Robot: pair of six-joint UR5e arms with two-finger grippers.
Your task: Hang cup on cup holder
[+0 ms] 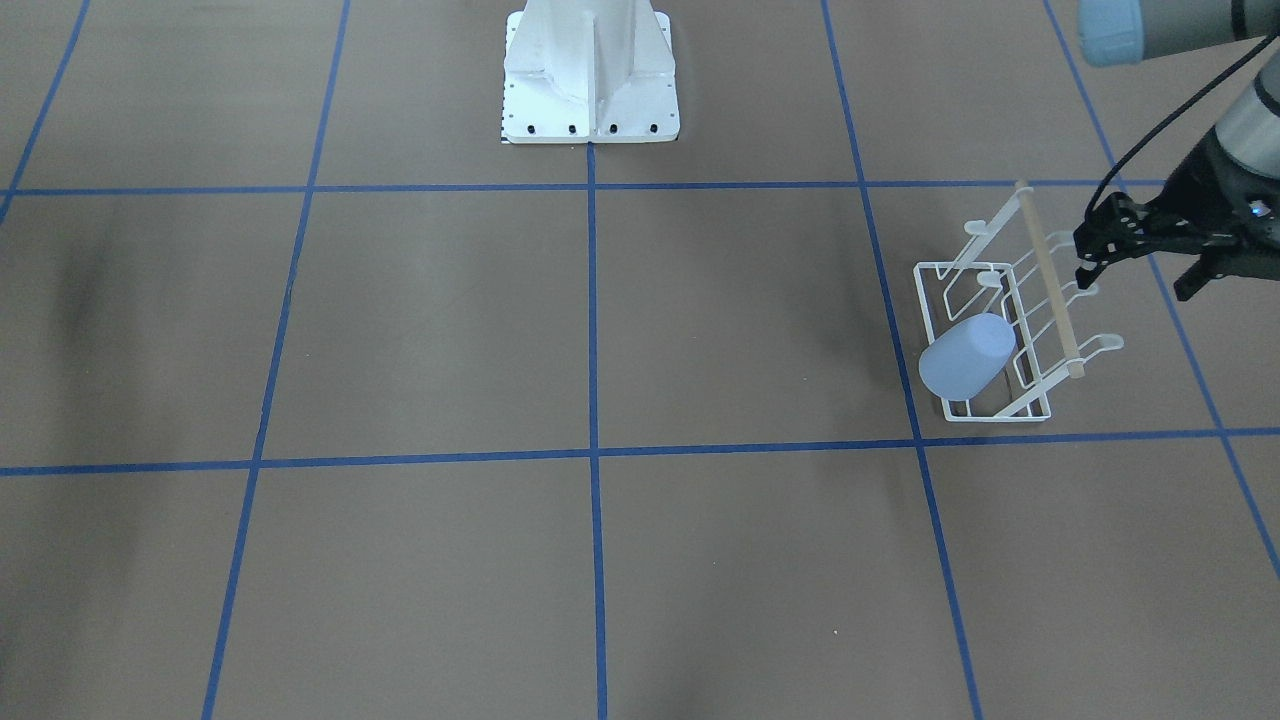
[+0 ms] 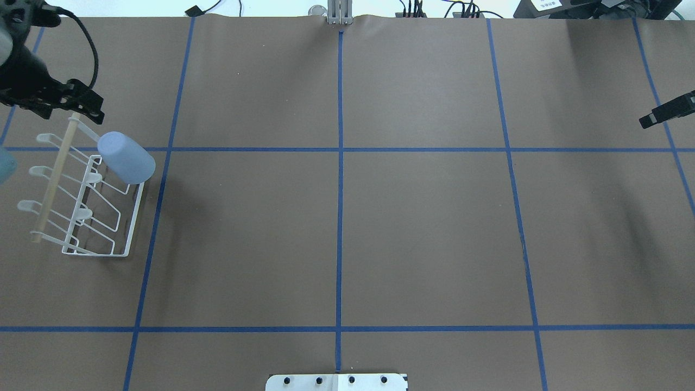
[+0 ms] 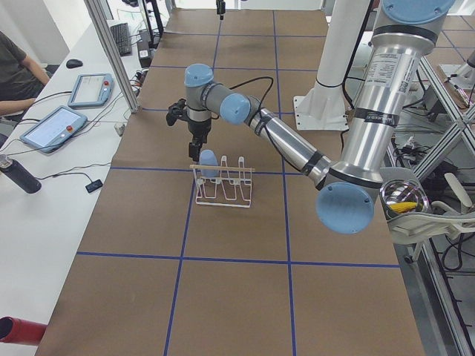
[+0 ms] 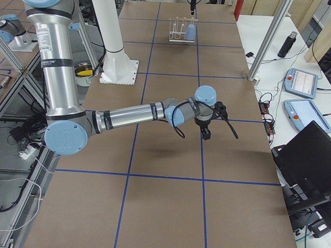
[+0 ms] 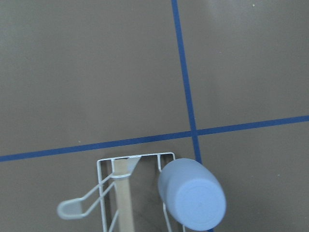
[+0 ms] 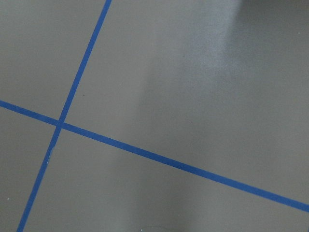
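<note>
The pale blue cup (image 1: 967, 356) hangs mouth-down and tilted on an end prong of the white wire cup holder (image 1: 1048, 272), which has a wooden rod on top. Both also show in the overhead view, the cup (image 2: 126, 157) and the holder (image 2: 53, 182), and in the left wrist view, the cup (image 5: 193, 195) and the holder (image 5: 126, 193). My left gripper (image 1: 1135, 283) is open and empty. It hovers just beyond the rod's end, apart from the cup (image 2: 68, 113). My right gripper (image 2: 668, 111) is far off at the table's other side, above bare paper. Its jaws are open.
The large white bolted pedestal (image 1: 590, 80) stands at the robot's side of the table. Blue tape lines (image 2: 340, 163) grid the brown table cover. A side table with tablets (image 3: 56, 126) and a seated person lies beyond the far edge.
</note>
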